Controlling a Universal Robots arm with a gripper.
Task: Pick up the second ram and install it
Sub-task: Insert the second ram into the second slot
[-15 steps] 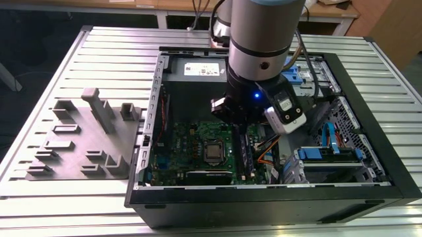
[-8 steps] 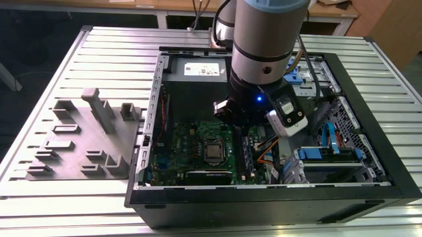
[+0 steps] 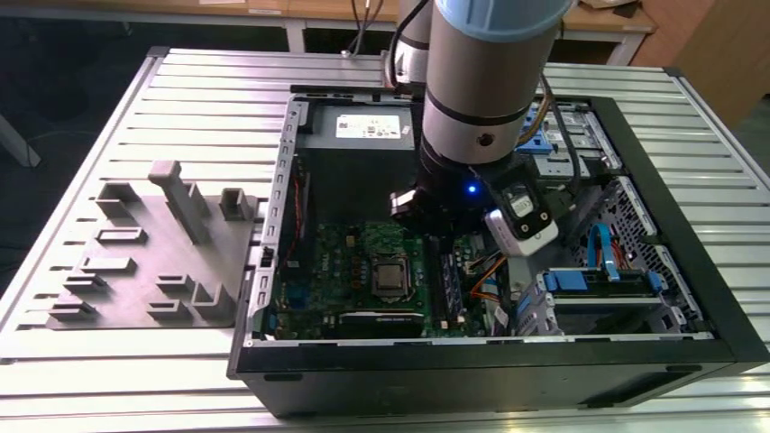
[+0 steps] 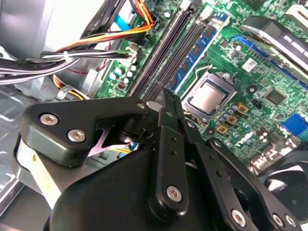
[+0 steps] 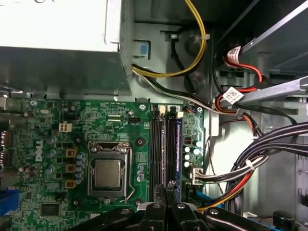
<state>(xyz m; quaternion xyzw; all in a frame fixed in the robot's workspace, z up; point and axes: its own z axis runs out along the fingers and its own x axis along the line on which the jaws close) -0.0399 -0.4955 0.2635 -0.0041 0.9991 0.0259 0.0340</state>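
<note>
My claw [image 4: 171,98]: fingers pressed together, nothing visibly pinched, tips poised low over the slots [image 5: 156,144] on the motherboard [image 5: 115,120]. The second ram [image 5: 169,144]: I judge it to be the dark stick standing in the slot straight ahead of my tips. The closed fingers are probably there to press it home.

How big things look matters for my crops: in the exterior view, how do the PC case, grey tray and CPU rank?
Largest to smallest in the exterior view:
1. PC case
2. grey tray
3. CPU
The gaps are plain, so nearness to the camera leaves the order sure.
</note>
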